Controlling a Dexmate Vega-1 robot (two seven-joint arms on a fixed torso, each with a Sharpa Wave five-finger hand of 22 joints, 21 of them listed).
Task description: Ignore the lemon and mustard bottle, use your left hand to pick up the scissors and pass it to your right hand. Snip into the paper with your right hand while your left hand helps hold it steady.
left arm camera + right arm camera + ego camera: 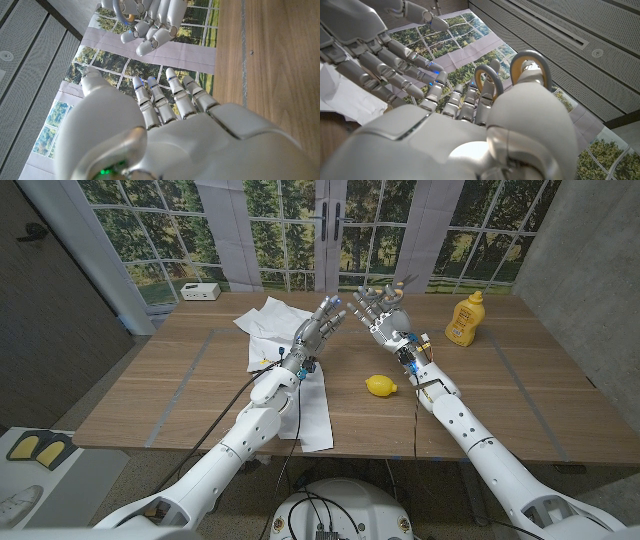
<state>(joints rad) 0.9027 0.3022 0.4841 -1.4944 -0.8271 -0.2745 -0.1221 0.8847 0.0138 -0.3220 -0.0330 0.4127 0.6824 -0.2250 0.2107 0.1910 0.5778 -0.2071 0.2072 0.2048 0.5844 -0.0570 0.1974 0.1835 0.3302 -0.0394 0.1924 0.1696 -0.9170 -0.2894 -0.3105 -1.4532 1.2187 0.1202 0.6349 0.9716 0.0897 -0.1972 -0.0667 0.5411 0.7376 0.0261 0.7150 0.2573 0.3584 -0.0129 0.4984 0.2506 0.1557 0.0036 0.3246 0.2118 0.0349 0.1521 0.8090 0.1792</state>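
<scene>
I am holding the scissors in my right hand, raised over the tabletop at about one o'clock from the lemon; in the right wrist view my fingers are threading the grey, orange-lined handle loops, so the tool is hanging on that part-open hand. My left hand is hovering just beside it at its nine o'clock, fingers straight and apart, gripping nothing. The blades are sticking up above my fingers, but I cannot tell whether they are parted. I am judging the scissors light and rigid, with smooth plastic loops that could twist in a loose grip, so the hold belongs in the loops, thumb in one and fingers in the other, never on the blades. The paper is lying crumpled at about nine o'clock from my left hand, with another sheet flat under my left forearm near the front edge; I am expecting it to be thin, floppy and quick to slide or buckle, so my left hand ought to be pinching an edge and keeping it taut near the cut. The mustard is standing at three o'clock from my right hand, well apart; its label is too small to read, and I am making out no other writing.
</scene>
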